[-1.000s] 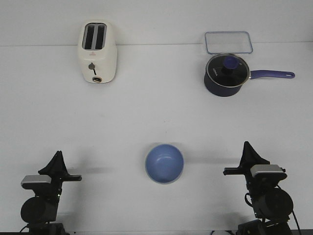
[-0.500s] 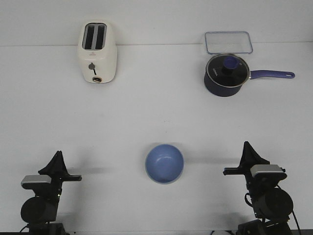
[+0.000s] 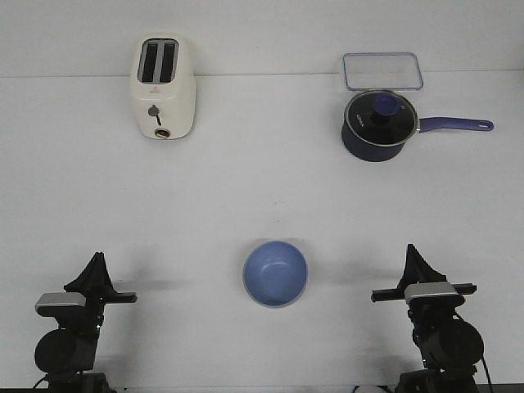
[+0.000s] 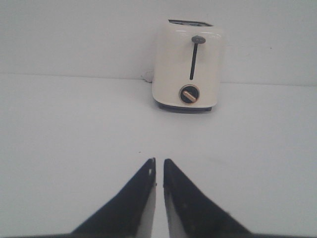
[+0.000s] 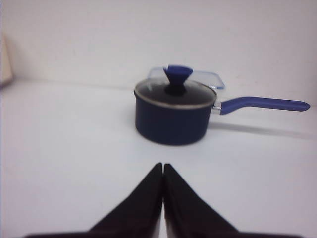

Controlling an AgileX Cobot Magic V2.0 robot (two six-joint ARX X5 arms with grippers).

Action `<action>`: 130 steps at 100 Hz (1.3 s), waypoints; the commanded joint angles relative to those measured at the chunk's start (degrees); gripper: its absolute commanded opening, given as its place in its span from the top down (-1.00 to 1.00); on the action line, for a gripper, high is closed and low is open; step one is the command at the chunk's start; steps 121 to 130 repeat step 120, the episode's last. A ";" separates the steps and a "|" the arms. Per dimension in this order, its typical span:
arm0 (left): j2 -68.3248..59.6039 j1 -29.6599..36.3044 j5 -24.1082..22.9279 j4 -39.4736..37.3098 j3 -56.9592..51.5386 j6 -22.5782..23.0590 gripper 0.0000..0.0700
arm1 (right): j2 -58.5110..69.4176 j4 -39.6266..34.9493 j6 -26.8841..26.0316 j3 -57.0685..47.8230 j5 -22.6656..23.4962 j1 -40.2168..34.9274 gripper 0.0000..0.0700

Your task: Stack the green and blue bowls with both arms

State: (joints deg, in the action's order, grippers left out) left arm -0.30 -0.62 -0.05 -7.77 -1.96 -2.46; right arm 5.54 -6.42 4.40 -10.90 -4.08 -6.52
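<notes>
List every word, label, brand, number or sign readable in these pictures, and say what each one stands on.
No text can be read in any view.
Saucepan: a tiny pale mark on its dark wall, too small to read.
Toaster: only a lever and a round dial, no legible marking.
Blue bowl, clear container, left gripper, right gripper: no lettering visible.
</notes>
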 commanded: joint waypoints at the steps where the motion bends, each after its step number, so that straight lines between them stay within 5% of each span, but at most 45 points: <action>1: 0.07 -0.07 0.07 -0.94 1.16 0.07 0.96 | -1.86 0.59 5.73 2.08 0.33 1.42 1.00; 29: 0.04 -0.07 0.07 -1.01 1.14 0.07 0.96 | -5.46 6.32 12.20 10.05 2.82 5.79 1.00; 130: 0.07 -0.07 0.07 -0.96 1.14 0.07 0.96 | -5.46 6.84 12.13 10.16 2.60 5.77 1.00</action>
